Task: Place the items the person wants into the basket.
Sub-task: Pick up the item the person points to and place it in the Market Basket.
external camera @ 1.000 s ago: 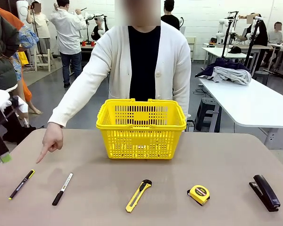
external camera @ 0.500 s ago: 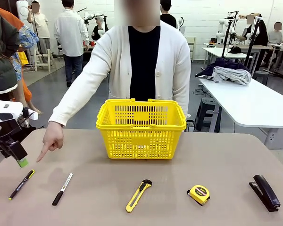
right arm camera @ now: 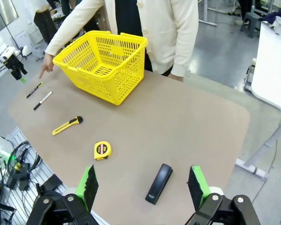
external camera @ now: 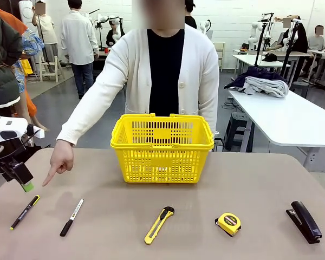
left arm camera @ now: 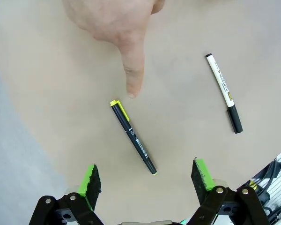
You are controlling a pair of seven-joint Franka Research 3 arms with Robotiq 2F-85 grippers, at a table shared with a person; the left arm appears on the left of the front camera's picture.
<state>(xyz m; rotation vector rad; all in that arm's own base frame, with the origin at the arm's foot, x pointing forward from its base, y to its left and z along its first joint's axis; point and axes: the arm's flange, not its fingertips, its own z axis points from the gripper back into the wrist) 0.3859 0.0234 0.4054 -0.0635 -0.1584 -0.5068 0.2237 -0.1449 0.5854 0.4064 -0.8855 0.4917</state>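
Left gripper (left arm camera: pixel 146 177), jaws spread and empty, above the table (left arm camera: pixel 51 103). The black pen (left arm camera: pixel 132 137) lies flat beneath it, near the person's pointing hand (left arm camera: pixel 113 28).

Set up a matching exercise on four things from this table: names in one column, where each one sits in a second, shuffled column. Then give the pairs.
Things
1. pen
2. basket
3. tape measure
4. stapler

Places
A. at the right end of the front row
B. at the left end of the front row, where the person's hand points
C. behind the row, right in front of the person
D. in the row, between the knife and the black item at the end

Pairs: 1-B, 2-C, 3-D, 4-A
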